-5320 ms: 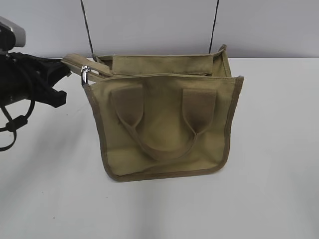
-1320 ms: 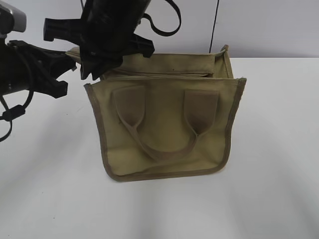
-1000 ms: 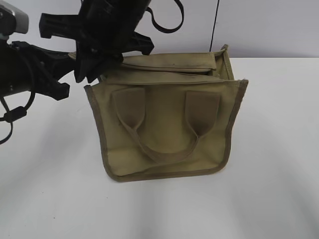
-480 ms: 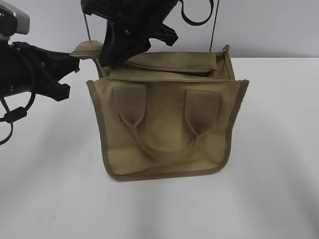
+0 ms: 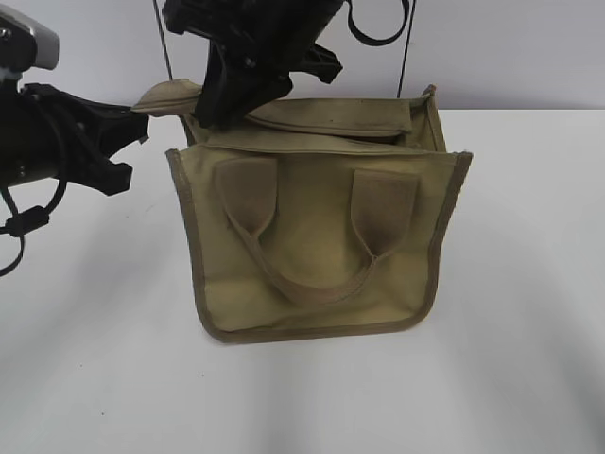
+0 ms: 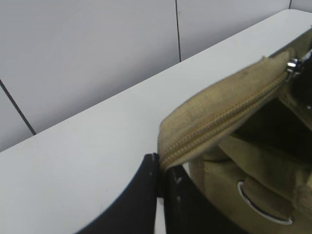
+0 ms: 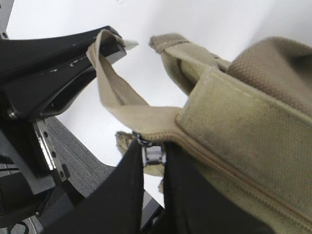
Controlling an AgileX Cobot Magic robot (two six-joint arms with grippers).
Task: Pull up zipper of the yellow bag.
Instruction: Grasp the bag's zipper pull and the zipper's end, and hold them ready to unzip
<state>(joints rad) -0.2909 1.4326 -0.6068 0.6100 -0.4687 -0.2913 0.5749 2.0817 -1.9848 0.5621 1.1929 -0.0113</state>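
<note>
White table (image 5: pixel 529 284), khaki yellow bag (image 5: pixel 312 246), upright

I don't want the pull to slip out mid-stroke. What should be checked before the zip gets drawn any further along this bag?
1. Left gripper anchors the end of the zipper: ok, its jaws are shut on the fabric end.
2. Right gripper has the silver pull: ok, the pull sits between its jaws.
3. Strip taut between the grippers: cannot tell; it looks straight in the left wrist view and curved in the right wrist view.
4. Yellow bag upright on the table: ok.
5. Strap handles clear of the top: ok, they lie on the bag's face.
6. Track ahead of the pull clear: ok, nothing is snagged on it.
</note>
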